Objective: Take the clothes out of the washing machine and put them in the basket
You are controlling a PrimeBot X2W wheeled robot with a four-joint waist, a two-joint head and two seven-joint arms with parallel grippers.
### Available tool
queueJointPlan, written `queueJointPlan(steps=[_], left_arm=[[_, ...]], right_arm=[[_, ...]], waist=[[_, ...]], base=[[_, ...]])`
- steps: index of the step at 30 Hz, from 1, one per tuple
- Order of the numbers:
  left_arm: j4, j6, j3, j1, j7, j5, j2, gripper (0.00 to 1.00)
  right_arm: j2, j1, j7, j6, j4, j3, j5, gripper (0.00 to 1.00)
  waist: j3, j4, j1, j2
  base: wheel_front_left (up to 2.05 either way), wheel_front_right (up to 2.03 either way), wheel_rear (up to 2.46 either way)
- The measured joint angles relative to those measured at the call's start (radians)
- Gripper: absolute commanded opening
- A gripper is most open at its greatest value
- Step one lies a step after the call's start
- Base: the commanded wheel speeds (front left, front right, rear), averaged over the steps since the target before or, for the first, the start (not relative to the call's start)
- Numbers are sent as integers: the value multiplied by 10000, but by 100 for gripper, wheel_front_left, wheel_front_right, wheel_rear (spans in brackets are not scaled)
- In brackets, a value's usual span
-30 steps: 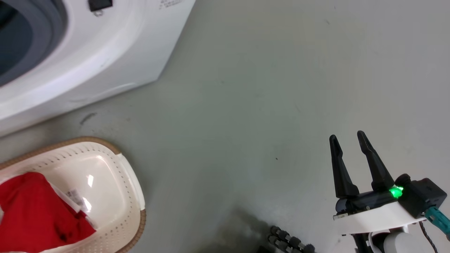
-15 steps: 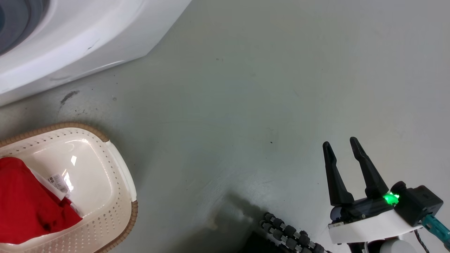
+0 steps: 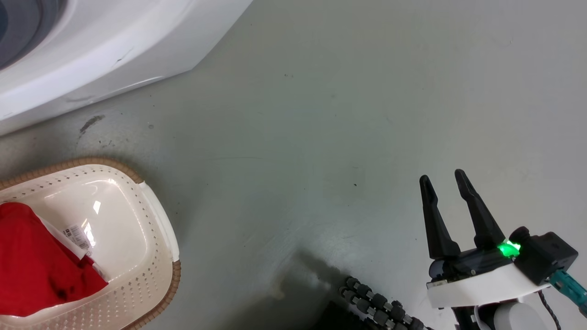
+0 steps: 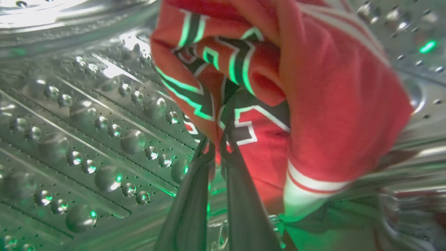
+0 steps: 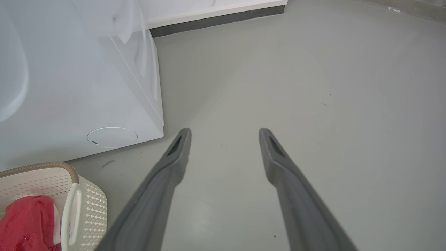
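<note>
Now: jersey gripped in the drum, one garment already in the basket.
The jersey hangs bunched in the drum, a fold pinched in the left gripper's jaws. The red garment lies in the basket as it did a second ago; the head camera has swung off the washer's opening. The right gripper idles over the floor, jaws spread. About half done, I judge.
</note>
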Motion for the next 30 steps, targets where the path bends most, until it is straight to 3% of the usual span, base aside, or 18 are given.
queueJointPlan(steps=[4, 12, 18, 30], left_arm=[[0, 0, -278, 13, -575, -374, 96, 0], [-119, 0, -495, 906, -2723, -1162, 460, 0], [132, -2, -347, 2393, -4487, -2059, -378, 0], [410, 282, -405, 5516, -7873, -2458, -1603, 0]], right_arm=[[0, -185, 0, 0, 98, 63, -38, 100], [6, -866, 0, 0, 242, 31, -332, 100], [10, -802, 0, 0, 412, -608, -947, 100], [15, -166, 2, 0, 771, -1152, -2050, 100]], waist=[[-156, -19, 0, 0], [-723, 44, 0, 0], [-1418, 680, -1, 0], [-3631, 1826, -3, 0]], base=[[0, 0, 0], [0, 0, 0], [0, 0, 0], [0, 0, 0]])
